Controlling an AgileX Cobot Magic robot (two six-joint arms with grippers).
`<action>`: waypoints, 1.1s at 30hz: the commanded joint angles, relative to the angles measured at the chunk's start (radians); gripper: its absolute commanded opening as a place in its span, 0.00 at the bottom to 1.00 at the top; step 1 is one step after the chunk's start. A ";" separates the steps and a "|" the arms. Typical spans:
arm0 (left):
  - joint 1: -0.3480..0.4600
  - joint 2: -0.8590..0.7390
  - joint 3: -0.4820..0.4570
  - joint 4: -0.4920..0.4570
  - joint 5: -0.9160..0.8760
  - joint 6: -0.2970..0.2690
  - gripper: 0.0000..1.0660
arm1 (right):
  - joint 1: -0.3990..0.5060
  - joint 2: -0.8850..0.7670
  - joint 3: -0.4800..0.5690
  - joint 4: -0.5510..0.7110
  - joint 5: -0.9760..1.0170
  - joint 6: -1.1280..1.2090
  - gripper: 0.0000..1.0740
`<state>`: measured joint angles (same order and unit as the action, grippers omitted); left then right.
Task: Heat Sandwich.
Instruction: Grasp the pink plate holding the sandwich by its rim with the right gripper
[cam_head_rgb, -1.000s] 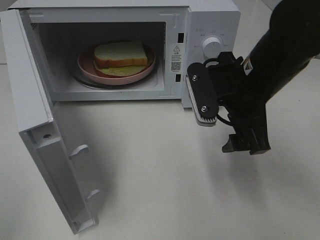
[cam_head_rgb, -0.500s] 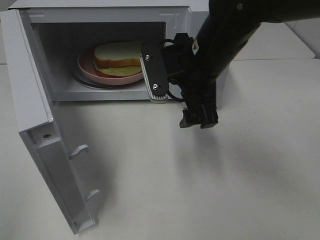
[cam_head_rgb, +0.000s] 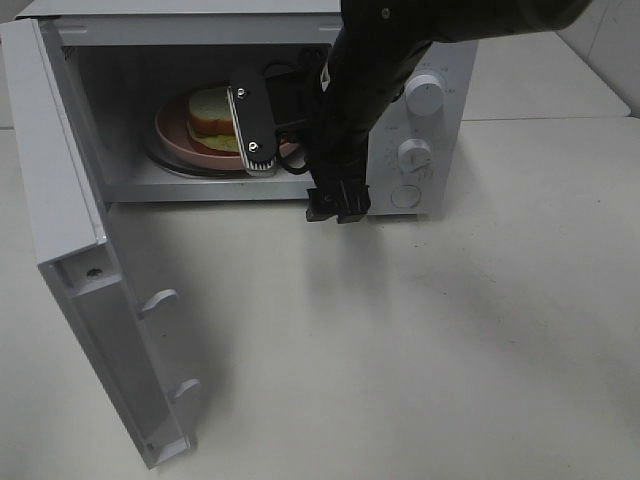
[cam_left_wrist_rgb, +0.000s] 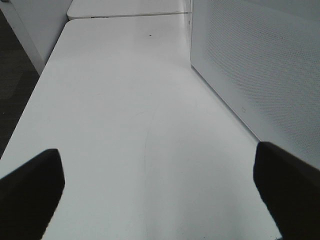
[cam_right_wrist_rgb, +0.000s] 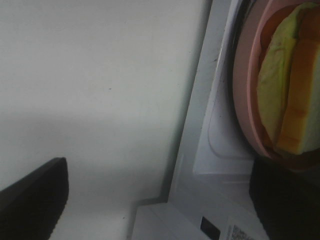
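1. Closest to me, the microwave door is hanging wide open on the left, and I'm looking at its inner face and two latch hooks.
2. The pale bench is carrying the microwave, and the arm's shadow is falling across it in front of the opening.
3. The right hand is reaching into the mouth of the cavity with its jaws spread as wide as they go, gripping nothing. One finger is standing just in front of the food. The other is hanging lower, outside the front edge and over the bench.
4. Behind that finger, the sandwich is lying on a round pink plate inside the cavity, its right part hidden from the high camera. The right wrist camera is showing me orange-brown crust and yellow-green filling close up. I cannot tell whether the finger is touching the plate.
5. Right of the opening, two white knobs are sitting one above the other on the control panel, partly behind the arm.
6. The left hand is showing only on its own camera. It is gaping wide with nothing between the jaws, hovering over the bench near a white perforated panel.
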<state>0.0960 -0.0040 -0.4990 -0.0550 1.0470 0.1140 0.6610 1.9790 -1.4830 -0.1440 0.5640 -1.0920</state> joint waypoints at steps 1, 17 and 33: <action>-0.003 -0.021 0.004 -0.007 -0.011 0.003 0.92 | 0.004 0.051 -0.059 -0.002 -0.012 -0.001 0.87; -0.003 -0.021 0.004 -0.007 -0.011 0.003 0.92 | 0.003 0.290 -0.325 -0.005 -0.027 -0.001 0.86; -0.003 -0.021 0.004 -0.007 -0.011 0.003 0.92 | -0.020 0.390 -0.403 0.025 -0.033 -0.024 0.82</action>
<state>0.0960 -0.0040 -0.4990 -0.0550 1.0470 0.1140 0.6460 2.3630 -1.8810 -0.1340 0.5300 -1.1000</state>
